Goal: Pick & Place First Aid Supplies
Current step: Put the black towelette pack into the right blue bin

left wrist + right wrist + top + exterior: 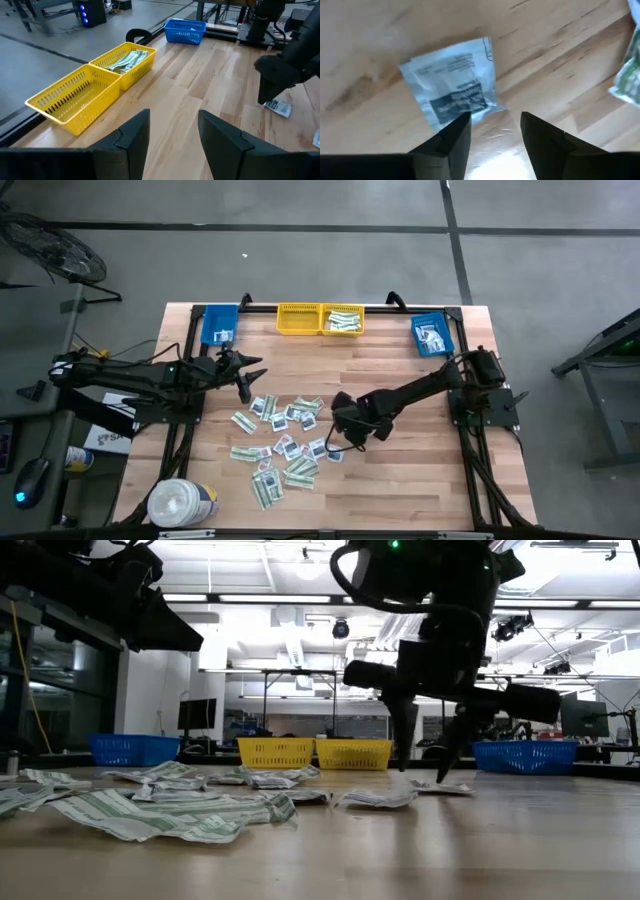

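Right wrist view showing right tool (495,132) gaping just over a squarish white packet (452,90) lying flat on the surface (365,45). Risking fingertips skating off thin paper. Left tool (170,135) waiting open.

A wooden table (400,480) carries two yellow bins (320,319) side by side at its far edge, between a blue bin (219,325) near the far left corner and another blue bin (432,335) near the far right. A big white round tub (182,503) stands at the near left corner.
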